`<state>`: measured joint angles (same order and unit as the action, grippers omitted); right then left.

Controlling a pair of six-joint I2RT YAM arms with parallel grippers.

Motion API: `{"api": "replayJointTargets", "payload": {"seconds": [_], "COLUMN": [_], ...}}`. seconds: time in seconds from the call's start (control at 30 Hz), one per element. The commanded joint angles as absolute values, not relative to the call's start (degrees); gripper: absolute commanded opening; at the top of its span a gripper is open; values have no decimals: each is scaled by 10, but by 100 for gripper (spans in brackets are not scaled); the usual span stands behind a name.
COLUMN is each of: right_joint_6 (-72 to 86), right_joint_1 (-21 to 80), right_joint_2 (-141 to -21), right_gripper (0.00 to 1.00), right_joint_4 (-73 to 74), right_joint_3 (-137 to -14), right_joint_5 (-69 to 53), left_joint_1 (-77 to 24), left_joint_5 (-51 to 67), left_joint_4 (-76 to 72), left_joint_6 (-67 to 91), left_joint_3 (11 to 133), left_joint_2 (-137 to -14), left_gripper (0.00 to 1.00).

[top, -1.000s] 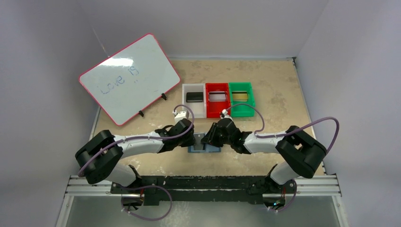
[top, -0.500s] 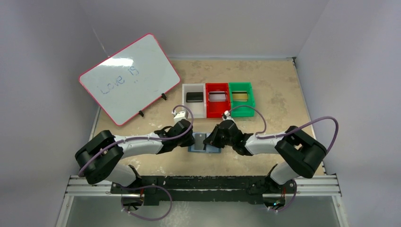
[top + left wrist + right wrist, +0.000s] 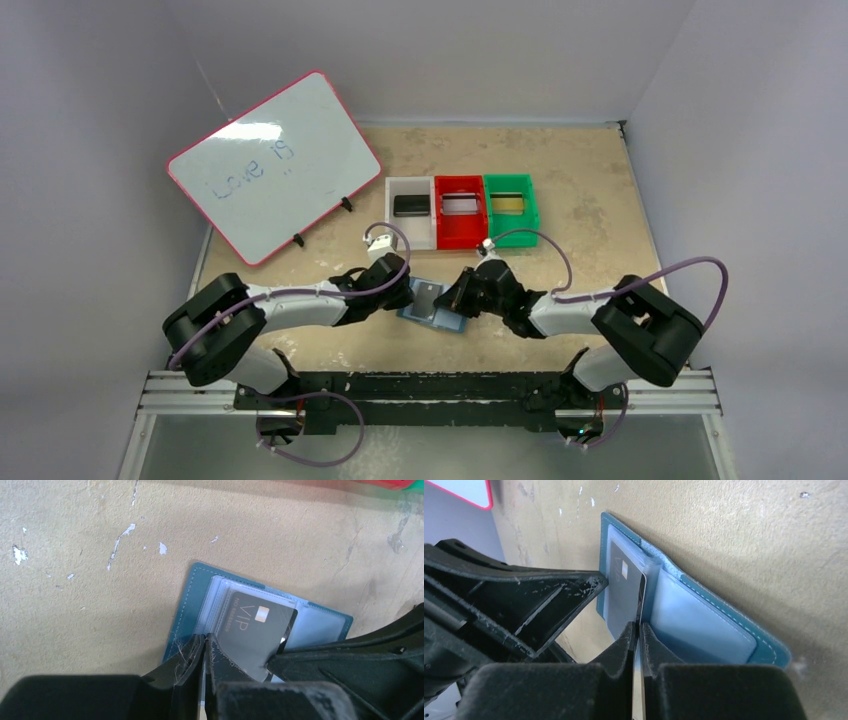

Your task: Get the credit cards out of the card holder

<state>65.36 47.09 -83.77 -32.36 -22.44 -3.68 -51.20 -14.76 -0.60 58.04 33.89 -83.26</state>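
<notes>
On table [image 3: 580,200] toward 6 o'clock, card holder [image 3: 440,320], credit card [image 3: 427,297] on its 9 o'clock half, three bins [image 3: 460,179] at 12 o'clock, one stored card [image 3: 410,205] inside each, whiteboard [image 3: 272,165] at 10 o'clock

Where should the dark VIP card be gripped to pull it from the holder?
Pinch the VIP card by its edge over the middle fold of the card holder, coming from the right arm's side: it lies flat on the left half, leaving only that edge free.
</notes>
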Motion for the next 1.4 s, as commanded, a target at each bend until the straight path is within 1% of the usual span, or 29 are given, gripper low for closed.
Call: {"api": "replayJointTargets", "payload": {"seconds": [0.0,0.1,0.27,0.4,0.47,0.67,0.83,0.93,1.1,1.2,1.27,1.37], "right_joint_6": [654,654,655,645,635,565,500,473,463,482,495,513], "right_joint_1": [459,451,445,442,441,436,431,428,425,421,418,417], "right_joint_2": [-808,-810,-818,-821,-826,-875,-922,-934,-948,-953,-956,-958], "right_gripper": [4,4,1,1,1,0,0,0,0,0,6,13], "right_joint_4": [-383,-388,-380,-369,-374,-363,-371,-380,-359,-361,-361,-377], "right_joint_3": [-197,-191,-186,-189,-193,-247,-285,-298,-316,-316,-314,-308], "right_joint_5": [-73,-83,-90,-93,-95,-121,-159,-176,-179,-181,-183,-193], "left_joint_1": [-514,-513,-514,-514,-514,-516,-516,-516,-516,-515,-516,-516], "left_joint_5": [-170,-168,-176,-180,-177,-199,-171,-146,-142,-135,-154,-183], "left_joint_4": [59,55,65,71,71,94,67,49,38,34,51,79], "left_joint_6": [582,583,584,582,581,578,559,549,557,567,580,588], "left_joint_3": [317,317,319,321,323,339,352,364,370,370,369,360], "left_joint_2": [-865,-864,-853,-830,-807,-720,-701,-728,-781,-819,-830,-830], "left_gripper": [4,4,3,4,6,17,22,22,21,17,14,12]}}
